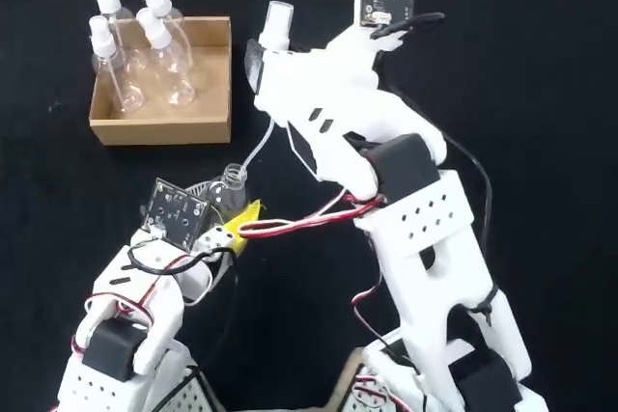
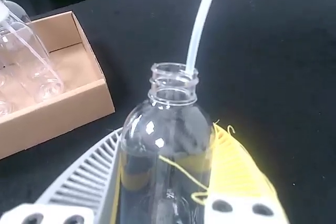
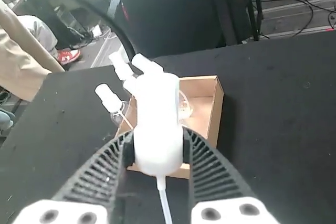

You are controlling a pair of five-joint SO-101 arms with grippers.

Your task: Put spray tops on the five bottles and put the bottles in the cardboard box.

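1. High view first: the right end effector (image 1: 263, 57) is clamped on a white spray top (image 1: 277, 24). The nozzle head sticks out past its fingertips, and the thin dip tube (image 1: 259, 153) hangs down below the grip.
2. The left end effector (image 1: 228, 211) sits lower than the right one, closer to the arm bases. It's closed around a clear bottle (image 1: 233, 180), held upright with the open neck poking above the fingers.
3. Left wrist view: the dip tube (image 2: 202, 19) comes down to the bottle (image 2: 170, 103) right at the far rim of its mouth. Can't tell how far in the tip is. The left end effector (image 2: 167, 171) hugs the bottle on both sides.
4. The cardboard box (image 1: 208, 127) sits on the black counter (image 1: 541, 94), beyond the left end effector and apart from it. There are four bottles (image 1: 145, 45) inside, all with spray tops on.
5. Right wrist view: the right end effector (image 3: 157, 142) pinches the spray top (image 3: 155, 108), with the cardboard box (image 3: 212, 103) just beyond it.
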